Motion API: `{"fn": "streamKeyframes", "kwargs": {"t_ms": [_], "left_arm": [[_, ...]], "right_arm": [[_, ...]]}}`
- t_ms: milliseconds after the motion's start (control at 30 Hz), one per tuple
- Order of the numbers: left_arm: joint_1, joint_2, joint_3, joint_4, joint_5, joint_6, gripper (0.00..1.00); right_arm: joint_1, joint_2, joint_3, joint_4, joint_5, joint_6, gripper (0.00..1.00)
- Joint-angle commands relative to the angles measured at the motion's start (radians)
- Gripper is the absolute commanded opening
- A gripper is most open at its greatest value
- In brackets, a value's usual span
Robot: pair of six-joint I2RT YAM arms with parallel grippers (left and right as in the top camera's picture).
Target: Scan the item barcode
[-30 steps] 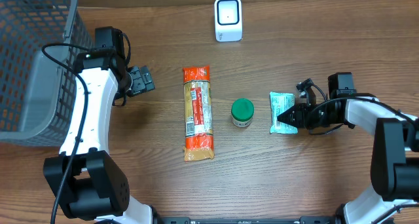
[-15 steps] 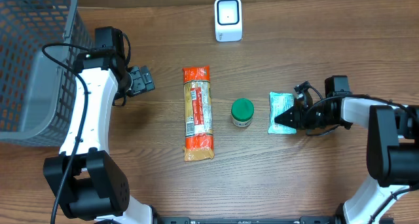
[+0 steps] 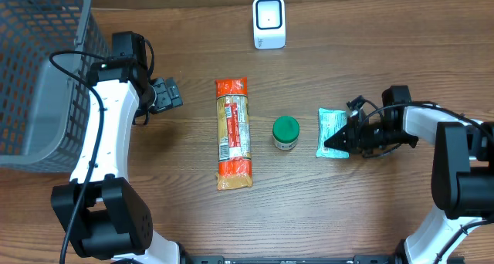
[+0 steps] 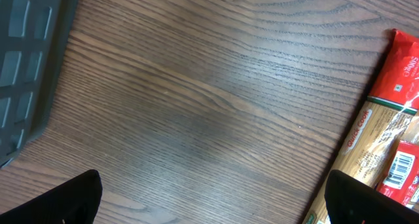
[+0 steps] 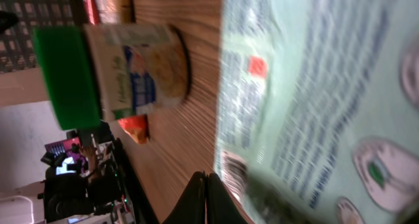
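Note:
A mint-green packet (image 3: 330, 129) lies flat on the table at the right. My right gripper (image 3: 335, 143) is shut, and its joined tips rest at the packet's lower left edge with nothing between them. In the right wrist view the packet (image 5: 327, 86) fills the right side and a printed barcode (image 5: 232, 168) sits just beside the shut right gripper (image 5: 206, 201). The white scanner (image 3: 269, 22) stands at the back centre. My left gripper (image 3: 166, 94) hovers open over bare wood; the left wrist view shows the left gripper (image 4: 213, 204) holding nothing.
A green-lidded jar (image 3: 285, 133) stands just left of the packet. A long red and tan pasta pack (image 3: 233, 133) lies further left, and its end shows in the left wrist view (image 4: 386, 152). A grey mesh basket (image 3: 38, 71) fills the far left.
My right arm's wrist shifted slightly, with the shut tips staying at the packet's edge. The packet has tilted a little. The left arm has not moved.

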Motion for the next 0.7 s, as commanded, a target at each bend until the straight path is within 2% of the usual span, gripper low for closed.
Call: {"fn": "streamKeyframes", "kwargs": {"t_ms": [0,133,333,667], "left_arm": [[0.002,-0.006,0.009,0.001,-0.009,0.023,1.00],[0.002,-0.006,0.009,0.002,-0.009,0.023,1.00],[0.002,-0.005,0.009,0.001,-0.009,0.023,1.00],[0.002,-0.006,0.009,0.001,-0.009,0.023,1.00]], "right_arm": [[0.017,-0.037,0.029,-0.011,-0.022,-0.042,0.04],[0.045,-0.032,0.016,0.021,-0.007,-0.045,0.04],[0.102,-0.028,-0.022,0.115,0.130,0.006,0.04],[0.105,-0.026,-0.088,0.232,0.192,0.065,0.04]]}}
